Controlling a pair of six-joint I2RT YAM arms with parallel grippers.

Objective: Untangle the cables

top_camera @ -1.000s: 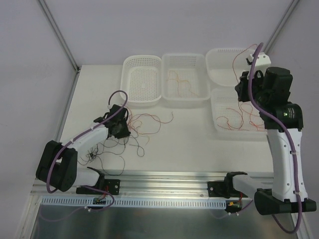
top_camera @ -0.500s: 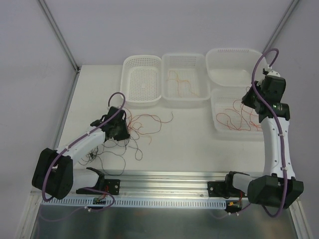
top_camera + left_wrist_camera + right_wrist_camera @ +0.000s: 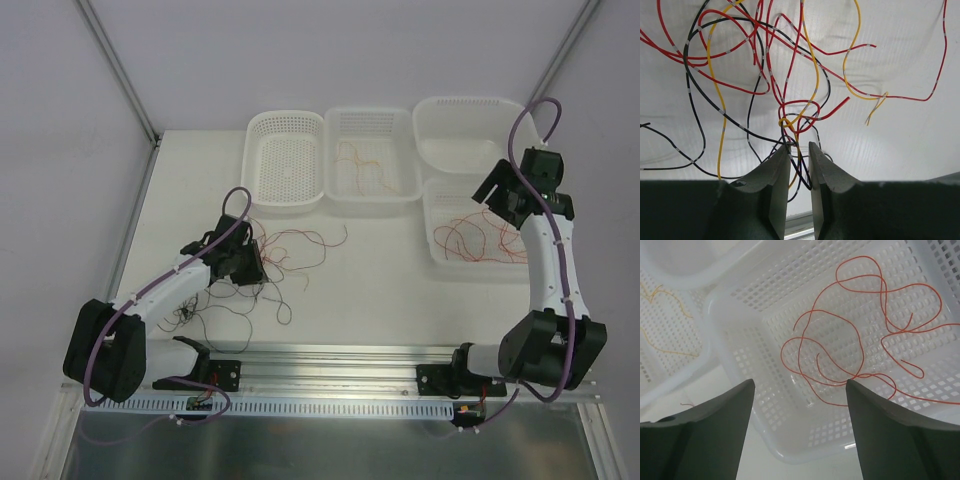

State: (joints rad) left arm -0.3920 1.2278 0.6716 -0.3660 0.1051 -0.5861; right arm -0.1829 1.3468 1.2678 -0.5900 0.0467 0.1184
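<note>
The cables (image 3: 285, 250) lie as a loose tangle of red, yellow and black strands on the white table, left of centre. In the left wrist view a small knot (image 3: 797, 119) sits just ahead of my left gripper (image 3: 800, 145). Its jaws stand a narrow gap apart, with black and yellow strands running loosely through the gap. My left gripper (image 3: 245, 265) is over the middle of the tangle. My right gripper (image 3: 800, 381) hangs wide open and holds nothing. It is above the front right basket (image 3: 765, 405), where one orange-red cable (image 3: 860, 257) lies coiled.
Four white mesh baskets line the back: a left one (image 3: 285, 195), a middle one (image 3: 372, 190) holding an orange strand, a back right one (image 3: 465, 105) and the front right one (image 3: 440, 255). Thin black strands (image 3: 200, 312) trail toward the rail (image 3: 330, 352) at the near edge.
My right gripper came down from high over the right baskets and opened, and the long red cable that hung from it now lies in the front right basket. The left gripper barely shifted.
</note>
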